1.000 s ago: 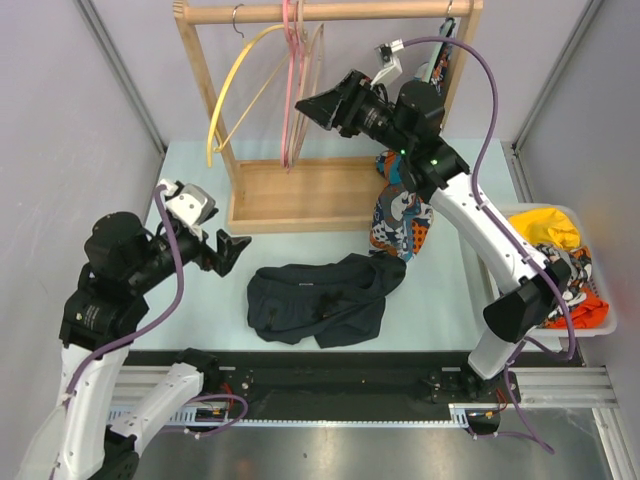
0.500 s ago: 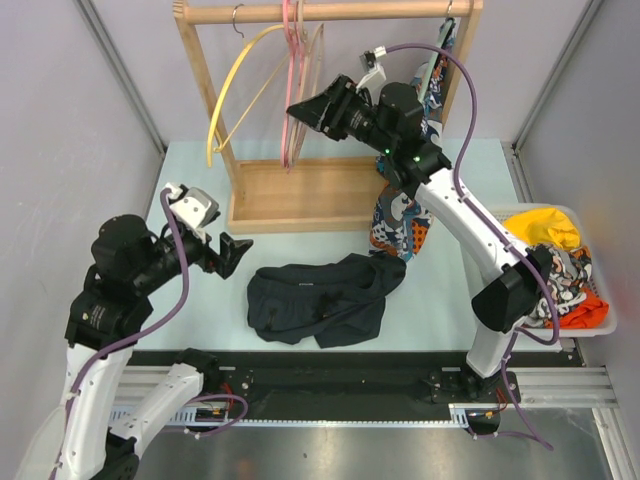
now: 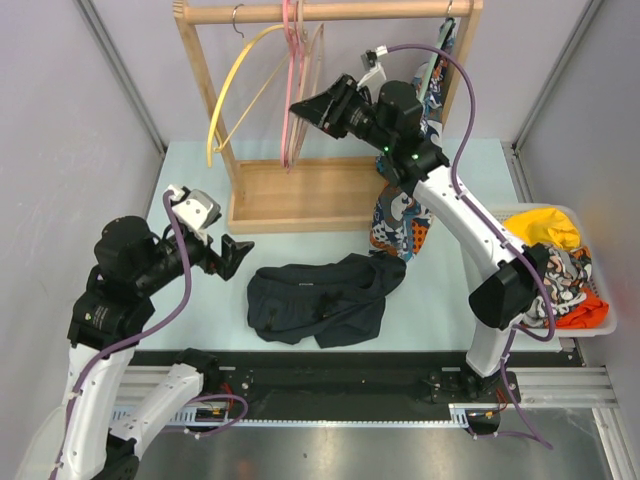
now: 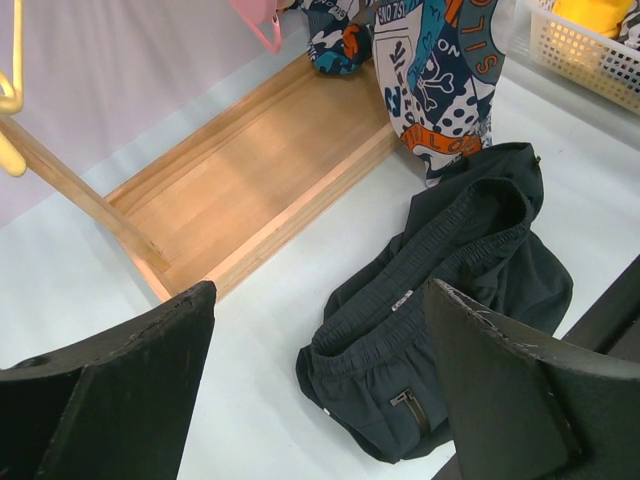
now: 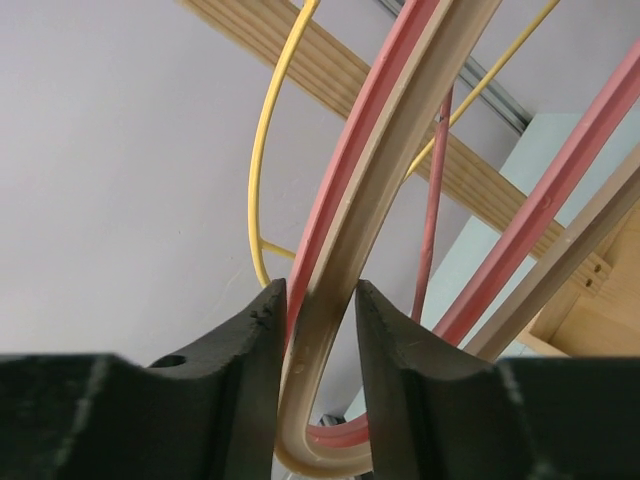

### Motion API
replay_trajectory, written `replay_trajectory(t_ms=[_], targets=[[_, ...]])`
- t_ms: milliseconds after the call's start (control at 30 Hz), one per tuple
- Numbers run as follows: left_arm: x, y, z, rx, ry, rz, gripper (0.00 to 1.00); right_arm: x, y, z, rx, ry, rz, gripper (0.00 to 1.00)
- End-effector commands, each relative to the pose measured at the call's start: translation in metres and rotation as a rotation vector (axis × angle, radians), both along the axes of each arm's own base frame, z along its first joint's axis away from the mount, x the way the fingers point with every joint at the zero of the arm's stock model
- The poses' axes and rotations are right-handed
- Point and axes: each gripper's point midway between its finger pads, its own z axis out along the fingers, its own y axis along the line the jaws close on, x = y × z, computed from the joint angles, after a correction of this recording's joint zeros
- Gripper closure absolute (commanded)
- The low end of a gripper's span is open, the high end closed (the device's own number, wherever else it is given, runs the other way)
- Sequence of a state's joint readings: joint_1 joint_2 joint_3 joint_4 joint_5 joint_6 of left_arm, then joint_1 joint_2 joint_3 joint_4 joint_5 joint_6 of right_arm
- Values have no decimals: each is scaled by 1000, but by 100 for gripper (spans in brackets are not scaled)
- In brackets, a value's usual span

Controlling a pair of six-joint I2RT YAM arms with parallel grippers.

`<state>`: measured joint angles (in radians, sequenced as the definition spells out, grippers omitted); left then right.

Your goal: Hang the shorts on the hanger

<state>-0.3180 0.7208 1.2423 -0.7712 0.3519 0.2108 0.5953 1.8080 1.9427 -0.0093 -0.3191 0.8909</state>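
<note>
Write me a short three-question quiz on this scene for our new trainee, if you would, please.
1. True or false: the shorts already hang on the tan hanger.
2. The left gripper is: A open; B shut on the shorts; C out of view.
3. Fill in: the tan hanger runs between the fingers of the ___ gripper.

Key: 1 false, they lie crumpled on the table; 2 A; 3 right gripper.
</note>
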Motion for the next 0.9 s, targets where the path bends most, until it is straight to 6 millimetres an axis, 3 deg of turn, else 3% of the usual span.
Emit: replay_trajectory(t_ms=[0,200,467,867], targets=[[3,-2,10,-5,-49,-16,11,0,-15,33,69,-43,-24,67],[5,-3,11,-6,-50,-19,10,0,-27,34,85,-14,-25,76],[6,-4,9,-6,-44,-20,10,-2,-41,43,116,-21,-15,99],[9,-6,10,-12,-43,-26,8,-15,-59,76,165,-131,13,100]])
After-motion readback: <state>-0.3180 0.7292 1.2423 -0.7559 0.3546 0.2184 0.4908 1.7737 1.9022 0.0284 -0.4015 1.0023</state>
